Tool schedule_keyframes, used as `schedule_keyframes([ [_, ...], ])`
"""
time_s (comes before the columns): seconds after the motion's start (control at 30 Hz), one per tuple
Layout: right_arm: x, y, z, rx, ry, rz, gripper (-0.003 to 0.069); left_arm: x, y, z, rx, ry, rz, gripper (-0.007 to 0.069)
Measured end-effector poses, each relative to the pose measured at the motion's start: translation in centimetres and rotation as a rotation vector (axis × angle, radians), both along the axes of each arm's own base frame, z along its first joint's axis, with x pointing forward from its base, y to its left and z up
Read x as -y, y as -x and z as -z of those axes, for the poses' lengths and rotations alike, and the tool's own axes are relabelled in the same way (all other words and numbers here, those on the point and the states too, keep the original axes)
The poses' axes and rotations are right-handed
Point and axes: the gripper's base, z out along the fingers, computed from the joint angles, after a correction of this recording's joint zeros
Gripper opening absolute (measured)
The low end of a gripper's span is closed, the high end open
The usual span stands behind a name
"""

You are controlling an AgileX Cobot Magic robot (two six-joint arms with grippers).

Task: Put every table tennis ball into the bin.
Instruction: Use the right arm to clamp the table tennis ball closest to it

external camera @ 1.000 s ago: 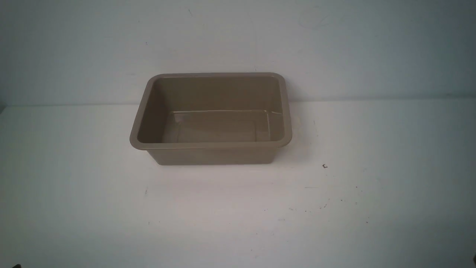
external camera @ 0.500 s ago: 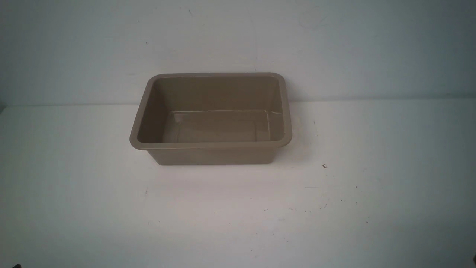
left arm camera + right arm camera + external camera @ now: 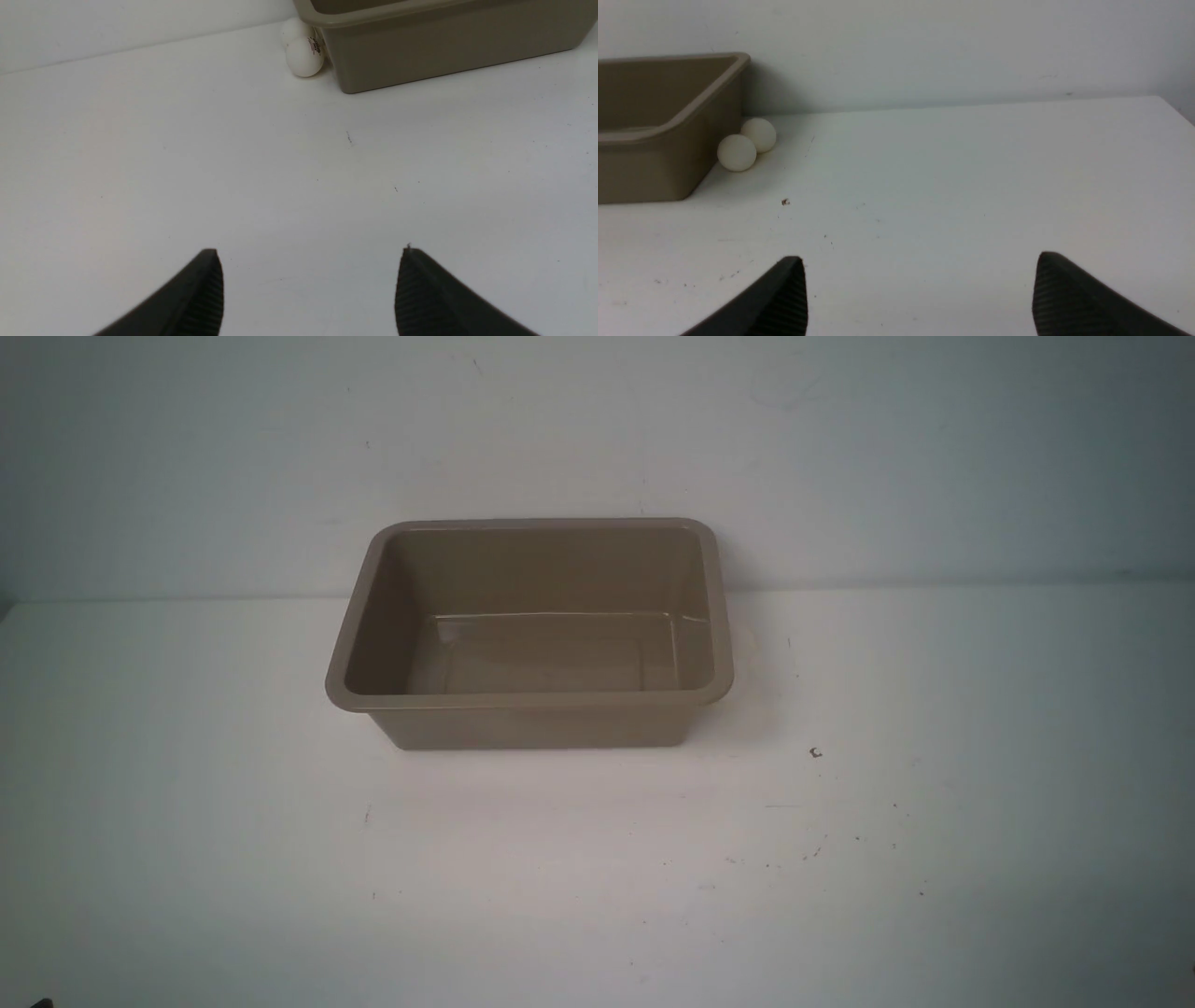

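**Status: no change registered.**

Front view, earlier pictures against the current one: no displacement, rotation or tilt of the bin (image 3: 523,702) on the bench (image 3: 597,877), and no difference in its contents as seen from this side. The table tennis balls (image 3: 304,57), the left fingers (image 3: 201,298) and the right fingers (image 3: 784,298) show only in the wrist views. No earlier picture exists for those views, so whether these items have changed cannot be determined.
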Motion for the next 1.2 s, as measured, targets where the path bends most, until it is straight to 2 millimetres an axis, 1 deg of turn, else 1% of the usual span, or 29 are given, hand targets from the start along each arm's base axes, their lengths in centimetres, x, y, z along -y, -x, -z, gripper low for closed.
schedule_keyframes([
  [0.07,0.0,0.3,-2.0,0.052,-0.004,0.0,0.0588,0.0,0.0,0.0,0.0,0.0,0.0,0.0447],
  [0.1,0.0,0.4,-2.5,0.061,-0.005,0.0,0.0588,0.0,0.0,0.0,0.0,0.0,0.0,0.0447],
  [0.17,0.0,1.2,-5.5,0.109,-0.014,0.0,0.0588,0.0,0.0,0.0,0.0,0.0,0.0,0.0447],
  [0.2,0.1,1.9,-7.4,0.133,-0.015,0.001,0.0588,0.0,0.0,0.0,0.0,0.0,0.0,0.0447],
  [0.23,0.1,2.2,-8.0,0.125,-0.015,0.001,0.0588,0.0,0.0,0.0,0.0,0.0,0.0,0.0447],
  [0.27,0.1,3.0,-9.6,0.132,-0.016,0.002,0.0588,0.0,0.0,0.0,0.0,0.0,0.0,0.0447],
  [0.33,0.1,3.8,-11.2,0.131,-0.016,0.004,0.0588,0.0,0.0,0.0,0.0,0.0,0.0,0.0447],
  [0.4,0.2,4.2,-12.0,0.148,-0.017,0.004,0.0588,0.0,0.0,0.0,0.0,0.0,0.0,0.0447],
  [0.43,0.2,4.6,-12.7,0.169,-0.018,0.004,0.0588,0.0,0.0,0.0,0.0,0.0,0.0,0.0447],
  [0.53,0.2,4.8,-13.2,0.191,-0.019,0.003,0.0588,0.0,0.0,0.0,0.0,0.0,0.0,0.0447],
  [0.73,0.1,4.8,-13.2,0.19,-0.072,-0.007,0.0588,0.0,0.0,0.0,0.0,0.0,0.0,0.0447],
  [1.2,0.0,4.8,-13.2,0.197,-0.076,-0.009,0.0588,0.0,0.0,0.0,0.0,0.0,0.0,0.0447],
])
